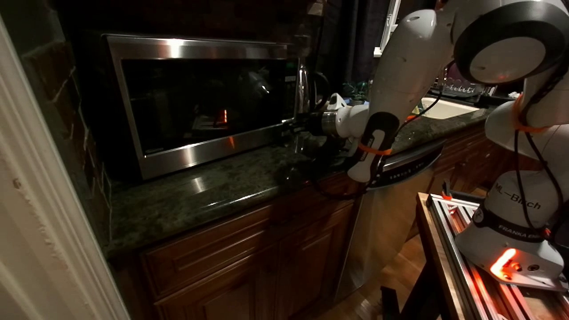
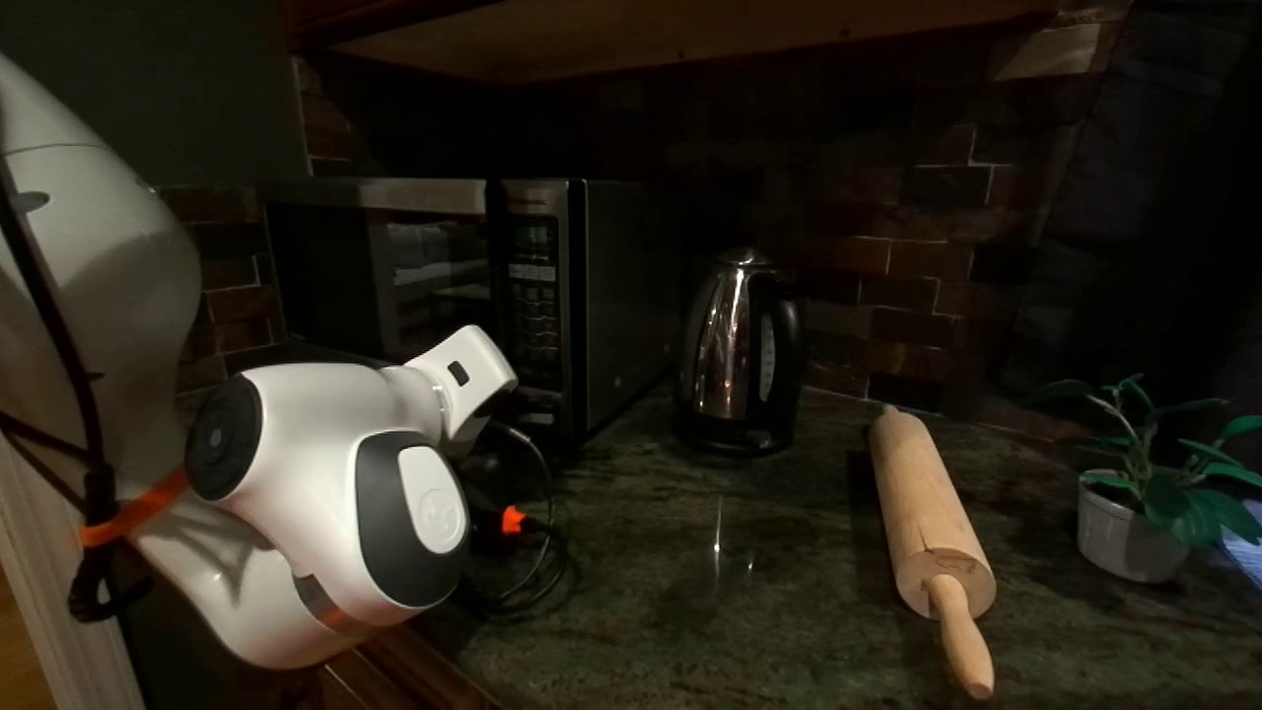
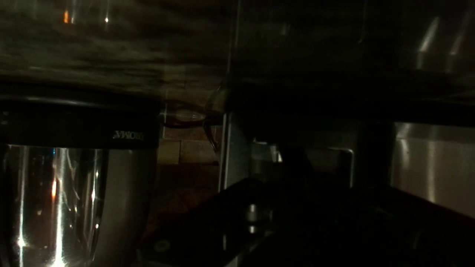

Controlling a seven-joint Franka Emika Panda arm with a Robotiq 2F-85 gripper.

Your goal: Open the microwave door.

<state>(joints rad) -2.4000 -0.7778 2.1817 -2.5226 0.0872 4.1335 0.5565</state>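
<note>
One white arm (image 1: 502,53), forearm (image 1: 400,71) steeply down, closed gripper (image 1: 290,126) by the lower right of the microwave door (image 1: 200,102).

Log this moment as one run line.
microwave door: not swung open | end effector: shut, near lower end of control panel, contact unclear | kettle: upright on counter

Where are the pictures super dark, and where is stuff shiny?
In an exterior view, glare on the steel edge of the microwave door, orange glow in its glass; in an exterior view, bright streaks on the kettle, dim brick wall behind; in the wrist view, darkest of all, the lower right almost black.
</note>
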